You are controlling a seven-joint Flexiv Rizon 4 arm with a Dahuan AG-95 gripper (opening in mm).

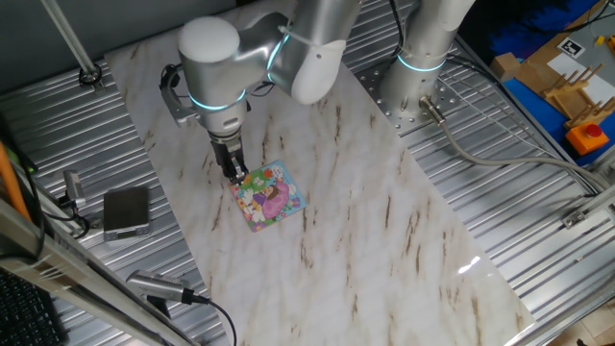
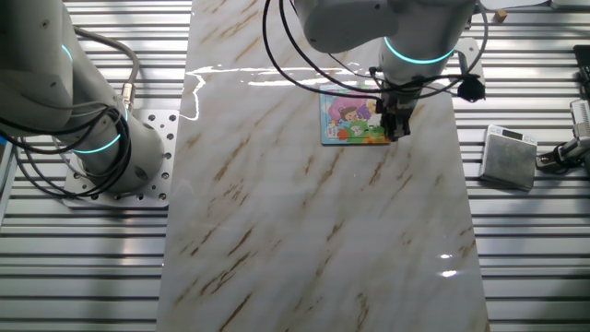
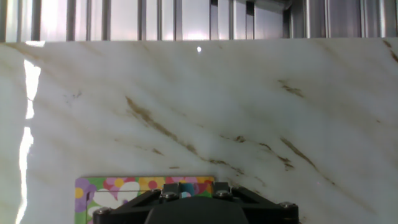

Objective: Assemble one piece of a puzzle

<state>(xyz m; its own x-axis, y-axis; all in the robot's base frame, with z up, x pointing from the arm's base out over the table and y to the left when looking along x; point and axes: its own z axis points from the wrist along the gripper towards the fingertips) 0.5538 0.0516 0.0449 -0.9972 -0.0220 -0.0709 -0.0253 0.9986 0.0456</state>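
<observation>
In one fixed view the puzzle [image 1: 268, 195] lies flat on the marble tabletop [image 1: 384, 221] a little left of the frame's centre, turned so that its corners point up, down and sideways like a diamond. The gripper [image 1: 233, 174] comes straight down from the arm's white wrist and its dark fingertips meet the board at its upper-left corner. Whether they touch the picture surface or stop just above it cannot be told — the tips are small and dark against the bright cartoon.

In the other fixed view the same board [image 2: 351, 115] sits in the upper middle of the frame, and the gripper [image 2: 396, 130] stands over its lower-right corner, right at the green part of the picture. The fingers look close together there, but it is too small to tell whether they are pressed together or closed on something. The piece cannot be made out in any view (it would be hidden by the fingertips or lost in the green of the board).

The hand view shows mostly bare marble, with the puzzle [image 3: 124, 188] peeking in at the bottom edge, left of centre, behind the black body of the hand — the fingertips themselves show over the puzzle's edge.

A grey box [image 1: 127, 210] lies on the ribbed metal left of the marble, well apart from the board.
</observation>
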